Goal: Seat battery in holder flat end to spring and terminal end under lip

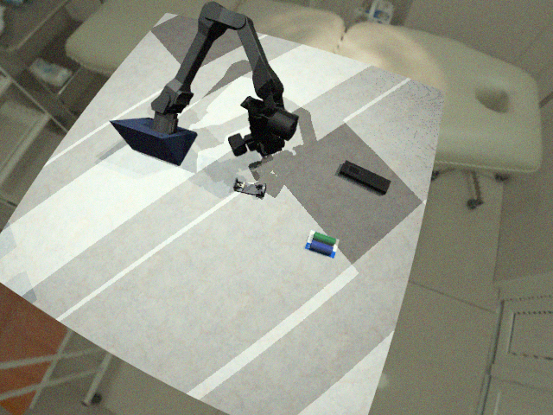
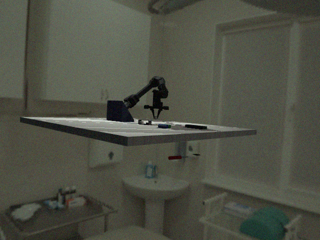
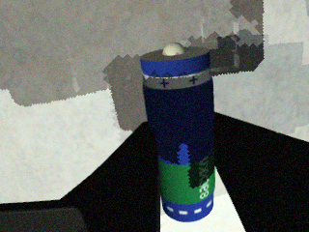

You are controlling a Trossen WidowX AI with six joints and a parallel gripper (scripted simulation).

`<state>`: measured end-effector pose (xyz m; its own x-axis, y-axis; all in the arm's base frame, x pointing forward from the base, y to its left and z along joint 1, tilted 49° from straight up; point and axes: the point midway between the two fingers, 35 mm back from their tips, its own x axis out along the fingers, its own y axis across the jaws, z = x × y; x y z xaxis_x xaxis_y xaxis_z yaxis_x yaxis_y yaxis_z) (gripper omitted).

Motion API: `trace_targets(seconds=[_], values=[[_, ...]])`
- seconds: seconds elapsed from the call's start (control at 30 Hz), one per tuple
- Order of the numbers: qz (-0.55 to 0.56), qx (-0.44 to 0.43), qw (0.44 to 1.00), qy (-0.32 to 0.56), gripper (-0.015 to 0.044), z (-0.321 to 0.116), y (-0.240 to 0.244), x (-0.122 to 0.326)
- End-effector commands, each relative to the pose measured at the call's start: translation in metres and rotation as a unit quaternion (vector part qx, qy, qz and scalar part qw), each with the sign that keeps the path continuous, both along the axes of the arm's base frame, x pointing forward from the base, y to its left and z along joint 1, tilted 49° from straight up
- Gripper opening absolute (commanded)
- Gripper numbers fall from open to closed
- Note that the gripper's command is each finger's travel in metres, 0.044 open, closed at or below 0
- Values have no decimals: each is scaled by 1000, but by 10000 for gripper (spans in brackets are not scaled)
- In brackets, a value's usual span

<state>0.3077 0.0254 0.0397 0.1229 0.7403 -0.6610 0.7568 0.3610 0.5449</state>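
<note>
The battery [image 3: 181, 121], blue with a green band, is upright in the wrist view, its pale terminal knob at the top of that view. My gripper [image 2: 155, 117] [image 3: 180, 128] is shut on the battery, one dark finger on each side. In the exterior view the fingertips are low, just above the table and behind the holder; whether the battery touches the table cannot be told. The holder [image 1: 250, 188] [image 2: 144, 122], small and dark with raised ends, lies on the table in front of the gripper, with no battery in it. The arm hides the held battery in the top view.
A blue and white case [image 1: 308, 245] holding a green and a blue cylinder lies farther out on the table. A long black block [image 1: 365, 177] [image 2: 195, 126] lies towards the table's right edge. The arm's dark blue base [image 1: 155, 142] [image 2: 117, 111] stands left of the gripper.
</note>
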Motion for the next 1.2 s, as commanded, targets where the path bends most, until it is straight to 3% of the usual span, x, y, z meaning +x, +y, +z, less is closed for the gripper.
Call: trace_targets(seconds=[0.0,0.43,0.87,1.17], values=[[4,-2,1000,-6,76,9,-8,0],[130,-35,980,-148,76,-23,-57,3],[275,-61,909,-307,76,-60,-105,-4],[295,-62,895,-329,76,-65,-111,-6]])
